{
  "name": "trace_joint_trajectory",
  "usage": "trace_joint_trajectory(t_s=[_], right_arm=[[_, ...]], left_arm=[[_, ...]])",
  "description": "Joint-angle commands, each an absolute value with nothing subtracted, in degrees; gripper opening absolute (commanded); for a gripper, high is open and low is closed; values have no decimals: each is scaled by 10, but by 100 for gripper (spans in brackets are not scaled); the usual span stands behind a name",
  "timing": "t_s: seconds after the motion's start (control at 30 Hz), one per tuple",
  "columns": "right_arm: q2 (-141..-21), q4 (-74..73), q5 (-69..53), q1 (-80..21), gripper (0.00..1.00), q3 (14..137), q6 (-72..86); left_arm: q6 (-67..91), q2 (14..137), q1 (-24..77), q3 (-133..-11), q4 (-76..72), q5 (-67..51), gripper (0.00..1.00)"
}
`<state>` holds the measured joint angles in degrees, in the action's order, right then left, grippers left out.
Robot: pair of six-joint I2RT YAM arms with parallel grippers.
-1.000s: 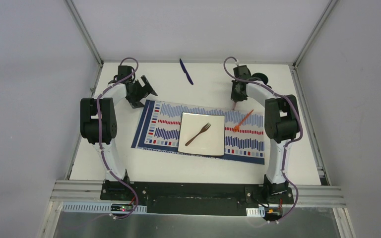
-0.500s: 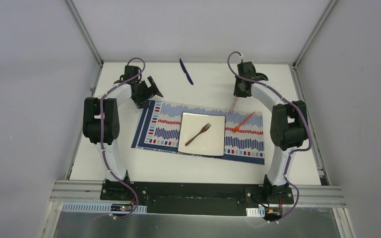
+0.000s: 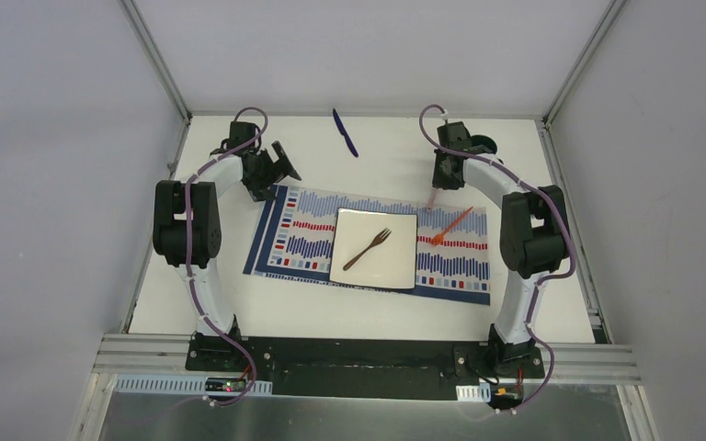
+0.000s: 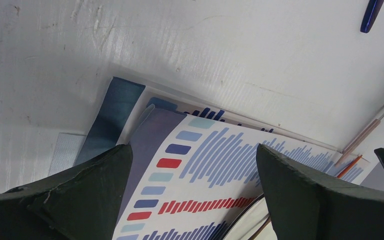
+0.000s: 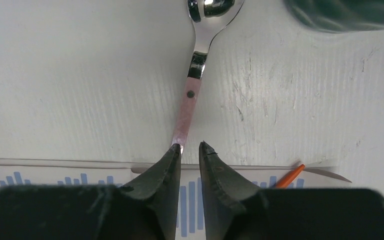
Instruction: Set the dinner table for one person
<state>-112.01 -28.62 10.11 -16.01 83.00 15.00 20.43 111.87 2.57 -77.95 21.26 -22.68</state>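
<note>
A striped placemat (image 3: 294,239) lies on the white dinner table (image 3: 184,294), with a square white plate (image 3: 395,262) on it and a brown fork (image 3: 369,248) on the plate. A pink-handled spoon (image 5: 190,95) lies on the table at the mat's far edge. The near end of its handle lies below the tip of my right gripper's left finger. My right gripper (image 5: 190,145) is open by a narrow gap, with only the mat showing between the fingers. My left gripper (image 4: 192,150) hangs wide open and empty over the mat's far-left corner (image 4: 205,165).
An orange-handled utensil (image 3: 450,225) lies slantwise on the mat right of the plate. A blue utensil (image 3: 345,133) lies at the back of the table. A dark round object (image 3: 483,142) sits just right of my right wrist. Aluminium frame rails border the tabletop.
My right gripper's jaws have parted slightly and the spoon now lies free on the table. My left arm swung a little to the right earlier and has since stayed still.
</note>
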Motion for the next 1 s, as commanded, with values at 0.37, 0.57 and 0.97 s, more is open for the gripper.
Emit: trace_joint_trajectory(t_s=[0.37, 0.57, 0.97], right_arm=[[-1148, -238, 96, -163, 32, 845, 164], [-1167, -235, 93, -163, 32, 857, 168], [-1165, -242, 88, -163, 9, 860, 164]], left_arm=[[205, 1090, 27, -786, 203, -220, 99], [204, 1090, 26, -790, 202, -221, 99], [204, 1093, 27, -793, 203, -223, 99]])
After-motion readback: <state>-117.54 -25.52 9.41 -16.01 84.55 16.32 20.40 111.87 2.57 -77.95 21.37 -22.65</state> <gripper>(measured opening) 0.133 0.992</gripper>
